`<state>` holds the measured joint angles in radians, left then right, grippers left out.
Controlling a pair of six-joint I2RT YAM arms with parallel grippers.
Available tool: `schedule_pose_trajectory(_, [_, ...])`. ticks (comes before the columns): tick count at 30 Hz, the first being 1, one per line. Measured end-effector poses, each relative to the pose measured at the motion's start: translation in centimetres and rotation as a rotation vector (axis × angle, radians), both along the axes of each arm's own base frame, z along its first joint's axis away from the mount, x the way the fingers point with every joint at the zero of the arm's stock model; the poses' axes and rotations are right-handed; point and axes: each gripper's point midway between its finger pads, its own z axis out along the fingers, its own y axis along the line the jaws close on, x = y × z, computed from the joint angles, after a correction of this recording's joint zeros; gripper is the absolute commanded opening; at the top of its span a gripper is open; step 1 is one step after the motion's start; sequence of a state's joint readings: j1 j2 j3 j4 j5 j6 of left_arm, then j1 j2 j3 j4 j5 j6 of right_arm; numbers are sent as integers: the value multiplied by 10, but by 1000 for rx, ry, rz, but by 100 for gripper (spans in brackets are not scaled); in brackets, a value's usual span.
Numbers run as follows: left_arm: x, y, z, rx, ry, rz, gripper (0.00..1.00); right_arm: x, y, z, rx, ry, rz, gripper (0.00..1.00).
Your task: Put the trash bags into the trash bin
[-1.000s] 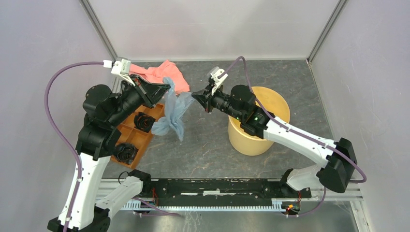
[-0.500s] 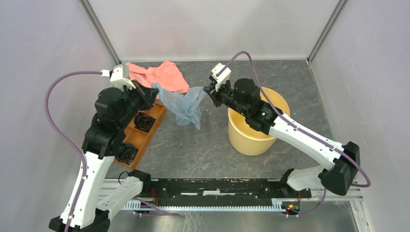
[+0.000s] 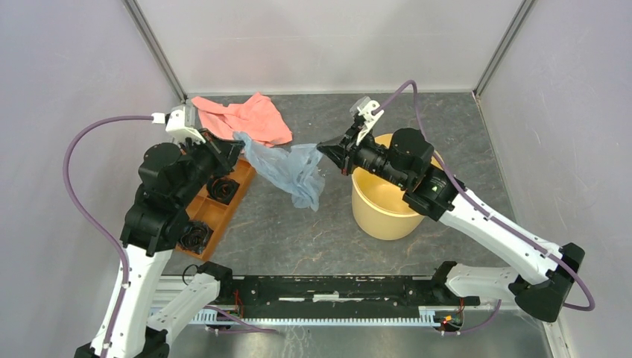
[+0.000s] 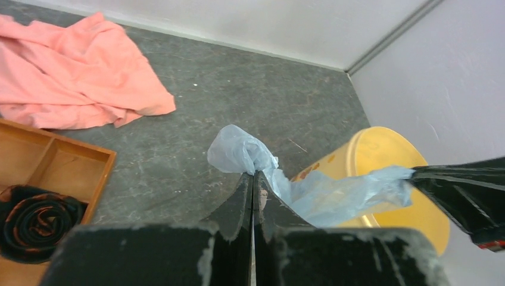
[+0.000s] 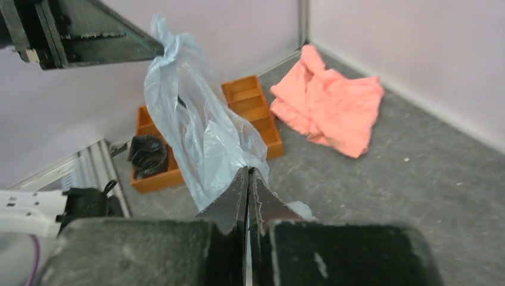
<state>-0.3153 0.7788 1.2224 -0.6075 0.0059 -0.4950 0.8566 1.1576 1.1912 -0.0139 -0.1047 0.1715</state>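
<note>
Though mottled — dark grey tabletop point(image 3: 313, 231), pale walls point(image 3: 328, 37)

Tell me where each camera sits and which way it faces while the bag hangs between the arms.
Top: above and behind the bases, looking down at the table; shows left arm, right arm, bag, bucket, cloth, tray.
Left wrist: behind the left fingers, facing right toward the bucket; they pinch one bag end.
Right wrist: behind the right fingers, facing left toward tray and cloth; they pinch the other end.
Shared: both wrist views show the bag and the other arm's fingers.
</note>
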Motion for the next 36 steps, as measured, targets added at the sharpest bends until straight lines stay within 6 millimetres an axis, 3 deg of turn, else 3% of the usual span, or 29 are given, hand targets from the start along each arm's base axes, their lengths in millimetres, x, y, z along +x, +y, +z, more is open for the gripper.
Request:
schedule_pose_trajectory(4, [-5, 2, 8, 6, -26, -1, 2, -3, 1, -20, -22, 93, 4, 1])
schedule_pose_trajectory(10, [-29, 48, 34, 9, -143, 197, 2, 13, -35, -46, -59, 180, -224, 1])
schedule_pose_trajectory(16, [-70, 75, 67, -58, -299, 276, 2, 17, -56, -45, -21, 193, -325, 1])
schedule_pose_trajectory(24, [-73, 101, 69, -6, -316, 403, 2, 24, -66, -47, -41, 164, -385, 1])
schedule_pose_trajectory(27, [-74, 99, 71, -5, -323, 388, 2, 21, -65, -42, -35, 142, -360, 1])
schedule_pose_trajectory(30, [-69, 80, 69, -2, -310, 292, 2, 10, -49, -34, -21, 106, -243, 1])
schedule_pose_trajectory(33, [-49, 56, 62, 7, -233, 198, 2, -6, -23, -32, -16, 82, -74, 1])
schedule_pose_trajectory(36, [-21, 33, 39, 22, -110, 130, 2, -19, 3, -50, -56, 107, 84, 1])
